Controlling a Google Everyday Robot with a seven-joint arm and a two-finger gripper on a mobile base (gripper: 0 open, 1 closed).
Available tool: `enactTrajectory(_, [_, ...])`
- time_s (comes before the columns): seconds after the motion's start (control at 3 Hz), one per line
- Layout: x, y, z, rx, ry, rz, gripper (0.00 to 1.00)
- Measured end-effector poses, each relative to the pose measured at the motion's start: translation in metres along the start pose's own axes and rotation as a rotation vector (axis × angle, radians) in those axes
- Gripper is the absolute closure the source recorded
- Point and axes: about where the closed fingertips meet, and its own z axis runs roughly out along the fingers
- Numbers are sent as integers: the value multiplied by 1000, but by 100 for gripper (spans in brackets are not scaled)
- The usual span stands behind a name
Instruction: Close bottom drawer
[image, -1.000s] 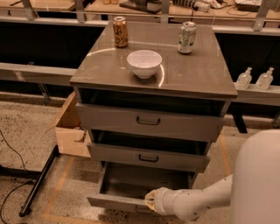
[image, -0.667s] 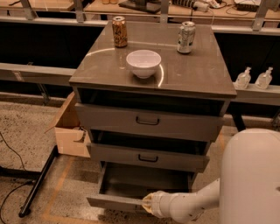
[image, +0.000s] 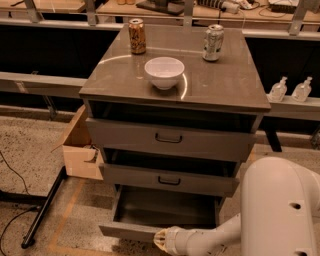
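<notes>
The bottom drawer (image: 165, 207) of the grey cabinet is pulled open, and its inside looks empty. Its front panel (image: 127, 231) runs along the lower edge of the view. My gripper (image: 160, 240) is at the end of the white arm (image: 210, 240), low in the view, right at the front panel near its middle. The drawer's handle is hidden behind the gripper. The middle drawer (image: 169, 180) and the top drawer (image: 168, 138) sit above it, each pulled out a little.
On the cabinet top (image: 220, 80) stand a white bowl (image: 164, 72), a brown can (image: 137, 36) and a silver can (image: 213, 42). A cardboard box (image: 80, 150) sits at the cabinet's left. A black bar (image: 42, 210) lies on the floor. Two bottles (image: 290, 90) stand at the right.
My gripper and arm have shifted left along the drawer's front panel. The drawer stands open much as before.
</notes>
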Motion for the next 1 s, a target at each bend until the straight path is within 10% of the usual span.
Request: enactTrajectory(1.0, [1, 7, 98, 10, -116, 15, 100])
